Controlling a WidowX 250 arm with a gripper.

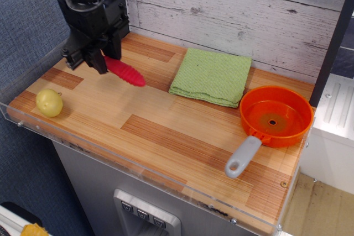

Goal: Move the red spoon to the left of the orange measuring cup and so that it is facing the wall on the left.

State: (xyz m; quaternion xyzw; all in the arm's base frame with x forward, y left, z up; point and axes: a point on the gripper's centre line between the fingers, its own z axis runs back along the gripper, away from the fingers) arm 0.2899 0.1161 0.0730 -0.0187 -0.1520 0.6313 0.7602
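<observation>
Clearly the black claw [88, 59] is clamped on the bowl end of the red spoon [125, 72], whose thick ribbed red handle sticks out to the right, lifted over the back left of the wood-grain bench [166, 131]. It looks light and stiff, and the ribs should resist slipping; the metal bowl is hidden in the jaws. The round translucent orange measuring cup [276, 115] sits well apart at the right, and the blue-grey fabric wall [27, 20] stands close by on the left.

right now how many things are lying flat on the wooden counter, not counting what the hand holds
3: a yellow fruit at the front left corner, a green cloth near the back wall, the orange measuring cup at the right. The hand's bulk may hide something.
</observation>
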